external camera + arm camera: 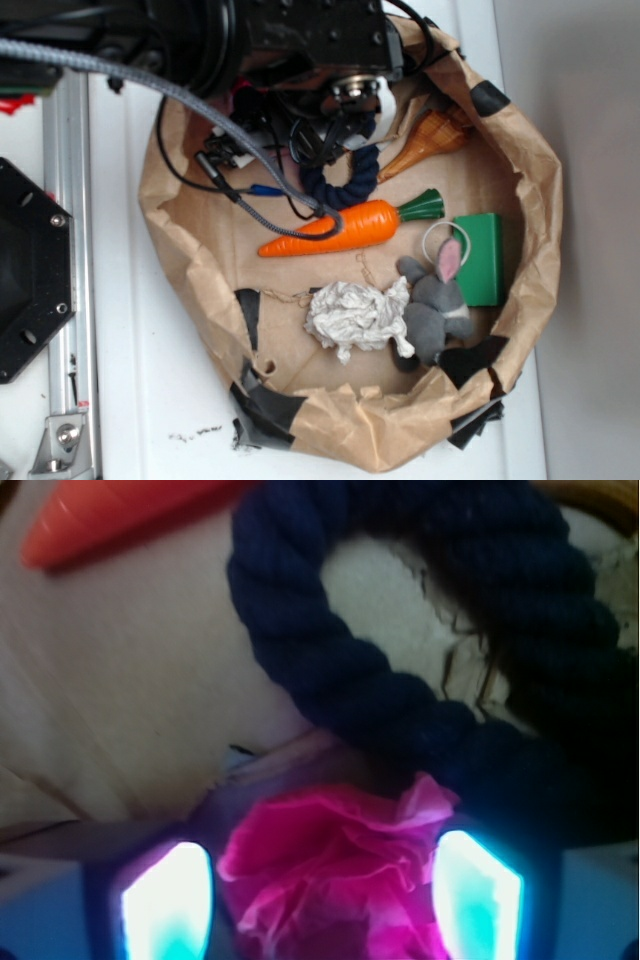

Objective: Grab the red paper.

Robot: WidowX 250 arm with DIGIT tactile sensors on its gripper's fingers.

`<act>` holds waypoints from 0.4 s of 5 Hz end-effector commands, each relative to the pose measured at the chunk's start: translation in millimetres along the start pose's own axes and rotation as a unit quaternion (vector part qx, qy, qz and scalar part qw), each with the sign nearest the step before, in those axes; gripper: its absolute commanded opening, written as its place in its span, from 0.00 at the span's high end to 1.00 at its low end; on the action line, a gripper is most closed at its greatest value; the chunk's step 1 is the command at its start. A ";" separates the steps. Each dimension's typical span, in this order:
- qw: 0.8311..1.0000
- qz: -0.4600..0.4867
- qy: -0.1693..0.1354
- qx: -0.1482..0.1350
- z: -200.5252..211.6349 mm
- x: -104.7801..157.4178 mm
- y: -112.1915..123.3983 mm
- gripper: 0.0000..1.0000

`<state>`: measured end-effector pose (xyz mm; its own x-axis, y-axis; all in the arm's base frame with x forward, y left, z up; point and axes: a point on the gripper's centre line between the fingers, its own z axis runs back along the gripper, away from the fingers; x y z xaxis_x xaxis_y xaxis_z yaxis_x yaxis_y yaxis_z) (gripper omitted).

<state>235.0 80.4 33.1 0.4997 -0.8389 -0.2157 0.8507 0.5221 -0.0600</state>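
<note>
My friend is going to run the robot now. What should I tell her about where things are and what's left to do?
Gripper: jaws apart, one on each side of the red paper, not closed on it yet.
Red paper: lying in the paper bag, beside the dark blue rope ring. The exterior view hides it under the arm.
Nearby: the orange carrot and the white paper wad, both lying apart from the gripper.
Done: gripper lined up around the paper.
Left: close the jaws and lift.
</note>
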 end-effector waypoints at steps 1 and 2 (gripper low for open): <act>0.998 0.056 0.025 0.021 -6.0 -15.9 7.4 1.00; 0.998 0.055 0.018 0.034 6.1 -6.9 7.8 1.00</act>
<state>236.5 88.0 31.9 0.5718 -0.7764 -0.2652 0.8022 0.5967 -0.0173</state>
